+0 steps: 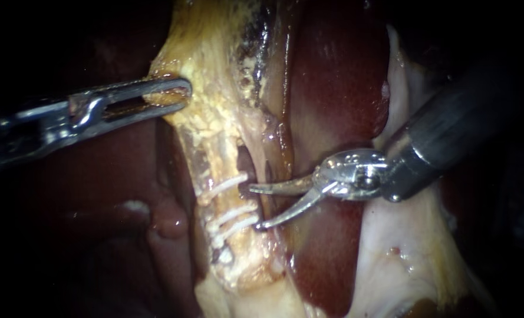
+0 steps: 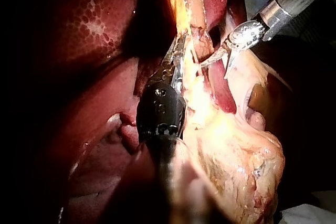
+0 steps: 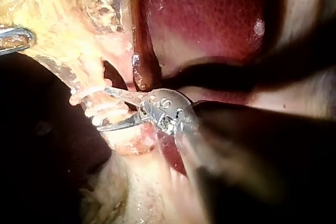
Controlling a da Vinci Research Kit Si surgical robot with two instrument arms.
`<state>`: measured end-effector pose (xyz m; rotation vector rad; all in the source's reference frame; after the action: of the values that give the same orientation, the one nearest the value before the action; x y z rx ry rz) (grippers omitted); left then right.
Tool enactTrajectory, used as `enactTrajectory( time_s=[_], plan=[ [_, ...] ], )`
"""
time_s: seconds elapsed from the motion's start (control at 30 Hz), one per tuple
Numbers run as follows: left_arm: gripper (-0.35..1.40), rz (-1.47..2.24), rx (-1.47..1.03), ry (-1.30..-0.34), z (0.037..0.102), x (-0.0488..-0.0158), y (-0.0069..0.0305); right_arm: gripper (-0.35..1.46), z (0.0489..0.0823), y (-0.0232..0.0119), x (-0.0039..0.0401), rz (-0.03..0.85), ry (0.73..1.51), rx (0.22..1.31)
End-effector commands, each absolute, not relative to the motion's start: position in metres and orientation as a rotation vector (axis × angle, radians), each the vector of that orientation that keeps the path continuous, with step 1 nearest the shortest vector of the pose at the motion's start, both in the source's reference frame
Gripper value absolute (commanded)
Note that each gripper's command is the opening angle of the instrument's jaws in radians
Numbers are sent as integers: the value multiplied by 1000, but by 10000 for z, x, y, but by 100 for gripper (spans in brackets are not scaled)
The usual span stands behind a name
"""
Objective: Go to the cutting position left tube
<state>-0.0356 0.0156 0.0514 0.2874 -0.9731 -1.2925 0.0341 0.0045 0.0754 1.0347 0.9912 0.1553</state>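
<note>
The right instrument (image 1: 256, 207) has its curved blades open, tips just beside the white clips (image 1: 233, 215) on the left tube (image 1: 211, 153). It should probably advance until the tube sits between the blades, in the gap between the clips. The left instrument (image 1: 167, 96) grips yellow fat (image 1: 206, 70), holding it taut. The tube's far side is hidden.

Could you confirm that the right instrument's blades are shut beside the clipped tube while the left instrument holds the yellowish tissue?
Not quite: the right instrument's blades are open, with a clear gap between them in the endoscope view. They do sit beside the clipped tube, and the left instrument does hold the yellowish tissue.
</note>
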Motion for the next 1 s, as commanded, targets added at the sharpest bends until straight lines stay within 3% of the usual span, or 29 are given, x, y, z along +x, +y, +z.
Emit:
enactTrajectory(
  time_s=[0.03, 1.0],
  plan=[
    [-35, -1293, 285, -972, 512, -357, 156, 143, 756, 45, 343, 160, 989, 1036],
    [-35, -1293, 285, -971, 509, -355, 154, 140, 786, 34, 367, 153, 962, 1076]
  ],
)
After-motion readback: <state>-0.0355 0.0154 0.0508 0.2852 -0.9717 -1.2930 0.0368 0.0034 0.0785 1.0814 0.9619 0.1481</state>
